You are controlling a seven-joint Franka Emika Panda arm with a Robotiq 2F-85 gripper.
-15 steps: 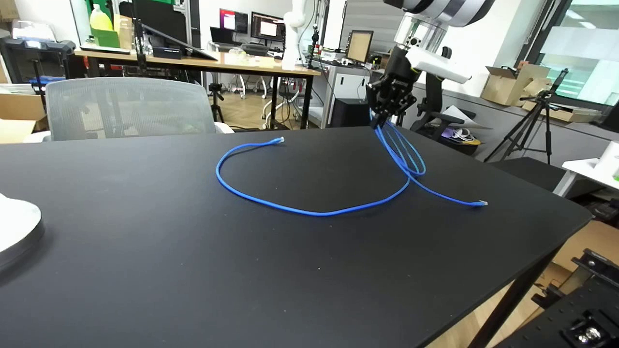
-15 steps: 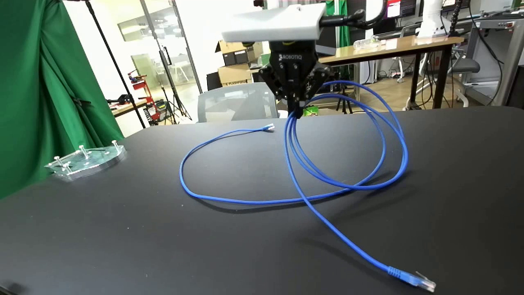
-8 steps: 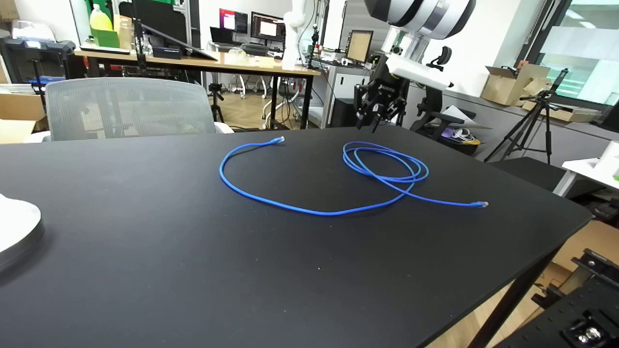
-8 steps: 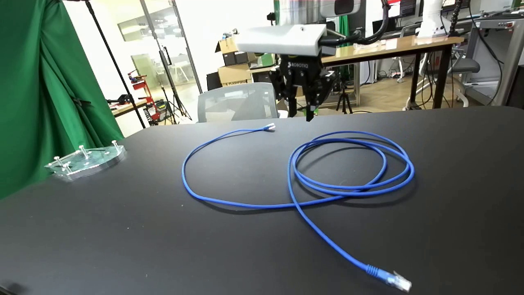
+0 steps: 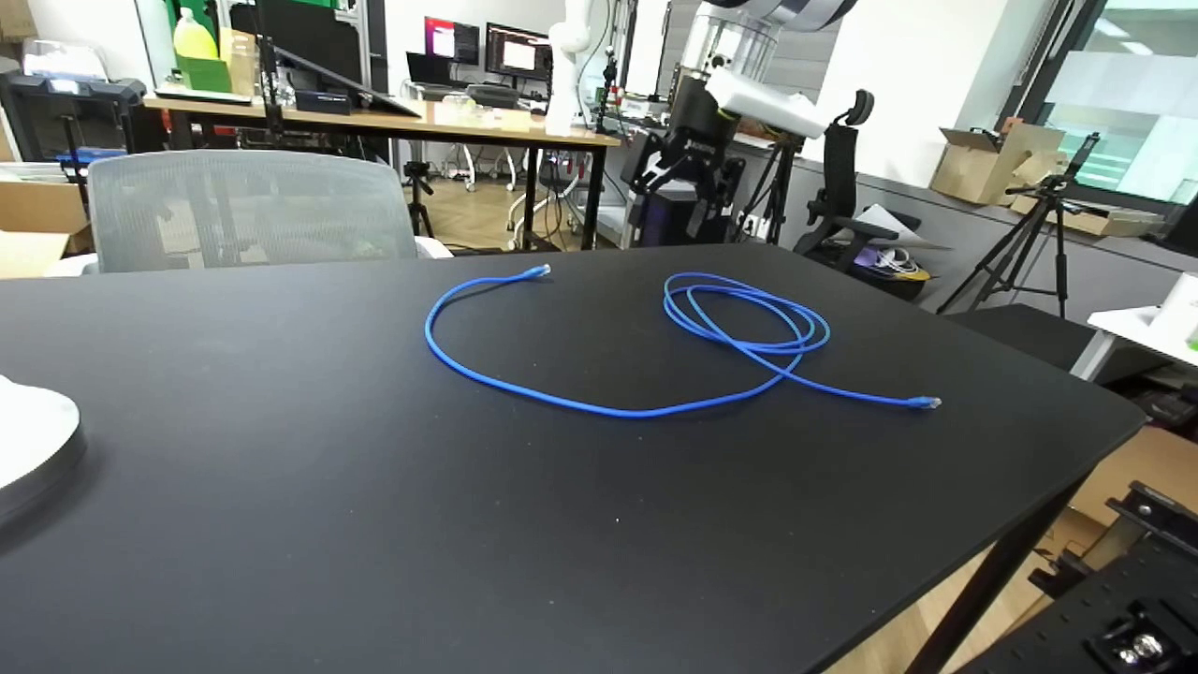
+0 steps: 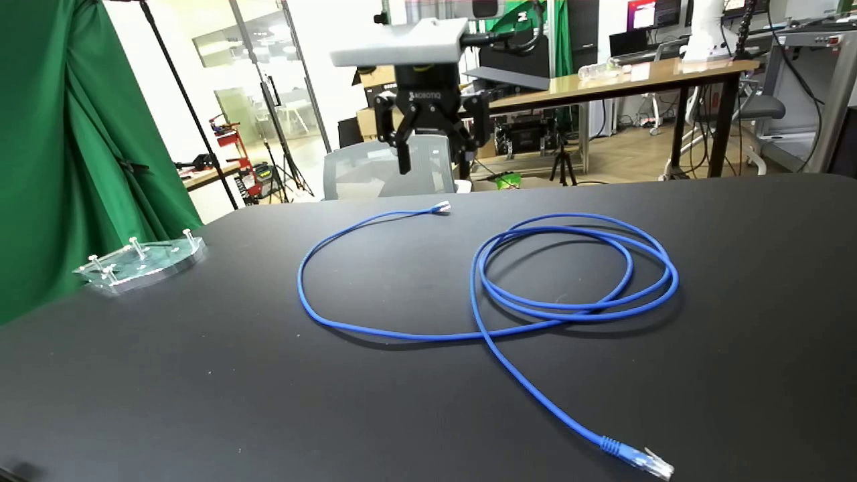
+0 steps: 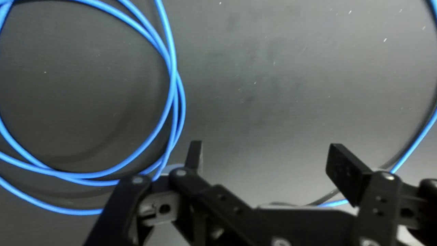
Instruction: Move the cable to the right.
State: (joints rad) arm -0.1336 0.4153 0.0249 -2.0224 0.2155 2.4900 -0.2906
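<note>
The bright blue cable point(image 5: 618, 413) lies on the black tabletop in both exterior views. Its overlapping loops rest on one side, a wide curve runs off to the other, and both pale plug ends show. My gripper point(image 6: 434, 166) hangs above the far part of the table, up and left of the loops, apart from the cable point(image 6: 415, 337). Seen from the wrist, the gripper point(image 7: 265, 152) is open, its fingers wide apart with only tabletop beneath the gap. The looped cable point(image 7: 173, 71) is on the left there, partly hidden behind a finger, and another stretch curves past at the right.
A grey mesh chair point(image 5: 253, 206) stands behind the far edge of the table point(image 5: 421, 543). A white round object point(image 5: 33, 440) sits at the left border. In an exterior view a clear plate with upright bolts point(image 6: 144, 264) lies by a green curtain point(image 6: 80, 154).
A second ago the gripper was shut on raised loops of the cable. It has opened, the loops have dropped flat onto the table, and the arm has moved left in both exterior views.
</note>
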